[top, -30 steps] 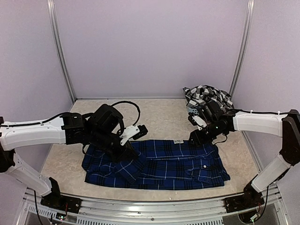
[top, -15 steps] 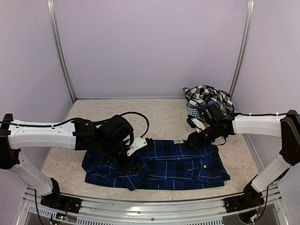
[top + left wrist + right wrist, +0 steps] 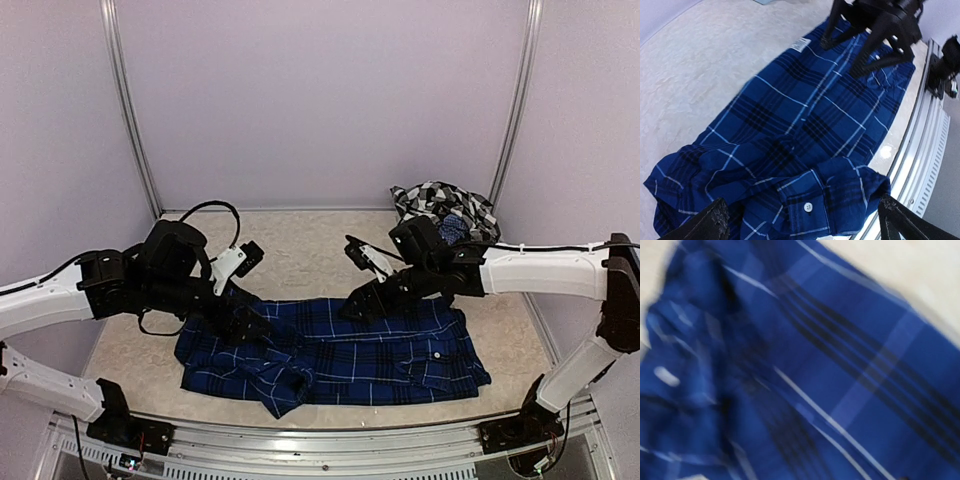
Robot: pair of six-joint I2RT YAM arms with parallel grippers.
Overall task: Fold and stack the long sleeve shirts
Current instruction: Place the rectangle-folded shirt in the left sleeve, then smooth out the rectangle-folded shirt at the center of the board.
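Observation:
The navy blue plaid shirt point(image 3: 400, 355) lies spread across the near half of the table, and it fills the left wrist view point(image 3: 805, 110) and the blurred right wrist view point(image 3: 865, 405). One sleeve is folded over its near left part, the cuff with a white button point(image 3: 807, 202) facing up. My left gripper point(image 3: 248, 322) hovers over that cuff, jaws wide open point(image 3: 807, 222) and holding nothing. My right gripper point(image 3: 362, 303) stands at the shirt's far edge, fingers spread point(image 3: 842, 57) with their tips above the cloth. The black-and-white checked shirt point(image 3: 440, 200) is heaped at the back right.
An aluminium rail point(image 3: 330, 440) runs along the near table edge, close to the folded cuff point(image 3: 925, 150). Metal frame posts point(image 3: 130, 110) point(image 3: 515, 100) and purple walls close in the back and sides. The tabletop point(image 3: 320, 250) is pale stone-patterned.
My left gripper opened, let go of the sleeve and drew back left; the sleeve now lies folded on the shirt. My right arm slid left along the far edge and its jaws widened.

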